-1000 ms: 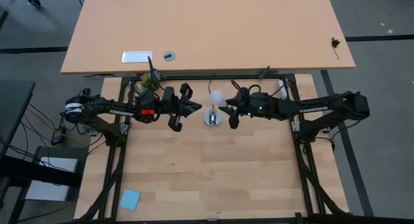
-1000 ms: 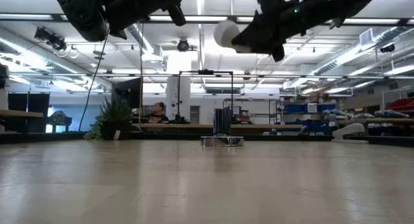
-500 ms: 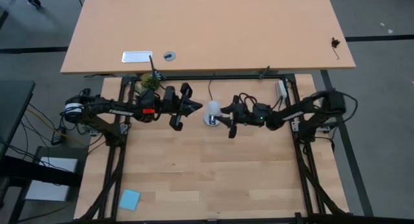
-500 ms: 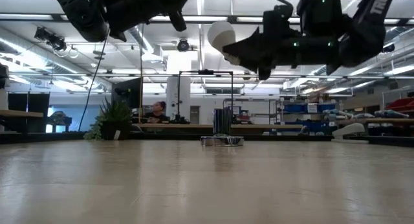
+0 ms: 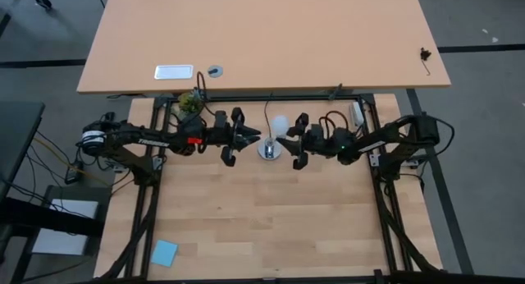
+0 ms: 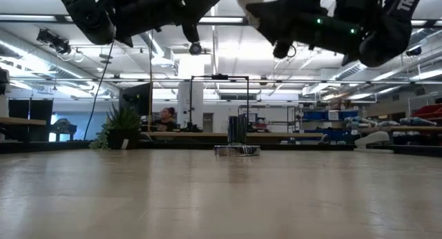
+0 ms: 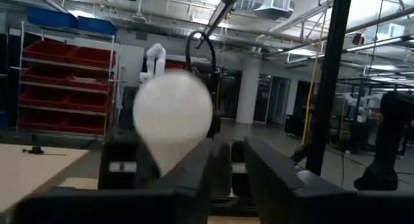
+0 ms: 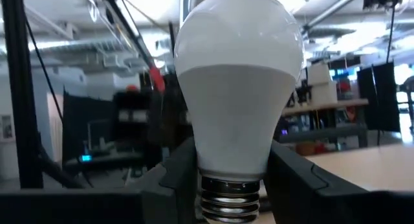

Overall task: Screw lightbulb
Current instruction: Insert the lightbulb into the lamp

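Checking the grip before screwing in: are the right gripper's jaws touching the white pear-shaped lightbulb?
Touching. The right wrist view shows the right gripper with both dark jaws pressed against the white pear-shaped lightbulb at its neck, just above the screw base.

White lettering runs along both dark robot arms in the overhead view, on the left arm [image 5: 148,139] at about nine o'clock and the right arm [image 5: 390,137] at about three o'clock, but it is too small to read. In the table-level view, partial white letters at one o'clock on an arm [image 6: 413,0] look like "TRO". No other text is legible.
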You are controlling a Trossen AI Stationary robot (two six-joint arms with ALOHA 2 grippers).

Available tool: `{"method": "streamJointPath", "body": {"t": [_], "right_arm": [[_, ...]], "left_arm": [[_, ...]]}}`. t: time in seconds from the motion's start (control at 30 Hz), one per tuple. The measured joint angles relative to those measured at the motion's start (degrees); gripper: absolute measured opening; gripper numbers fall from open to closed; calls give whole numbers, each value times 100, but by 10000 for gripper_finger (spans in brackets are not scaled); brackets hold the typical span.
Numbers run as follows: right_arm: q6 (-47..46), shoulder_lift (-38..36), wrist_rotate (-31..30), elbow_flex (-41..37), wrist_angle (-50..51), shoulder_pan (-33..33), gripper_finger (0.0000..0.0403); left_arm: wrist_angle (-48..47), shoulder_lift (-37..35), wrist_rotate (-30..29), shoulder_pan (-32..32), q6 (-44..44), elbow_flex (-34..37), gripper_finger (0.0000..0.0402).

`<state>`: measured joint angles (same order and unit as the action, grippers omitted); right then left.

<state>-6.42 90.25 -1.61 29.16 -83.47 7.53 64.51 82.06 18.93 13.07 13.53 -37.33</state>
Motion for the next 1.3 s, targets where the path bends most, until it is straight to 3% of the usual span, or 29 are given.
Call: {"method": "streamJointPath", "body": {"t": [0.13,0.4,0.67,0.83,1.3], "right_arm": [[-2,-82,56,289,346,0,154],[42,-76,154,888,1195,-101,154],[63,-74,205,1002,1451,-201,154],[118,-80,236,1004,1408,-221,154],[118,-80,236,1006,1522,-232,160]], "left_arm": [[-17,0,-42,-172,-155,-83,146],[-223,-4,-1046,-419,-548,-124,215],[-249,2,-1071,-419,-248,-132,269],[-336,2,-697,-413,-234,-321,281],[-496,4,-714,-414,-237,-391,278]]}}
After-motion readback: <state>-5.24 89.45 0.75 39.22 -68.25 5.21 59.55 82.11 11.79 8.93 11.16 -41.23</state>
